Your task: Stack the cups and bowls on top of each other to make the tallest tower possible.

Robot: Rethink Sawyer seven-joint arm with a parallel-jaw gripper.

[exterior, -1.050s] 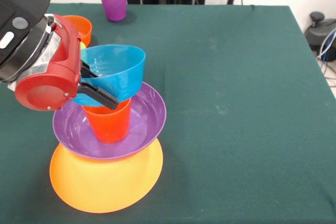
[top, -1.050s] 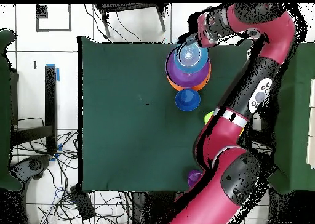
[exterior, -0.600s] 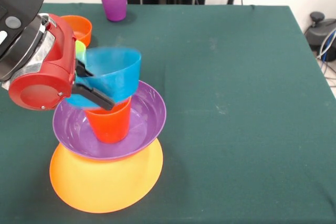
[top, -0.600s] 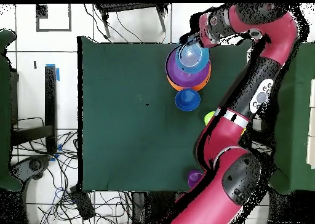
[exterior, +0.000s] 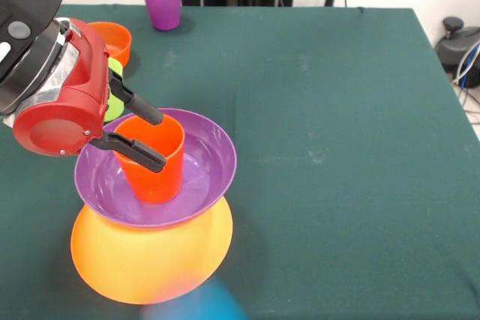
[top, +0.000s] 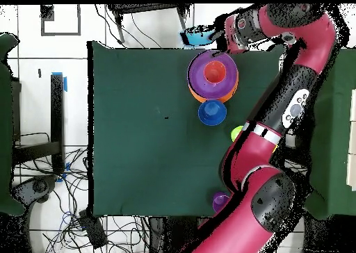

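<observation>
orange-red cup (exterior: 154, 162), purple bowl (exterior: 202, 177), yellow-orange bowl (exterior: 150, 256), dark green table (exterior: 337, 148), purple cup (exterior: 163, 2)

1. The arm (top: 295, 90) was built of thick rounded links in deep red, joined by black sections.
2. Small pale oval marks were seen on one black joint in the overhead view.
3. The wrist (exterior: 56, 91) was cased in glossy red, with a round flat red cap on its side.
4. A polished silver band was set between the red casing and a black housing behind it.
5. The black housing carried grey buttons and a small red-and-yellow marking.
6. The gripper (exterior: 154, 140) was fitted with two slim black fingers (exterior: 139, 103).
</observation>
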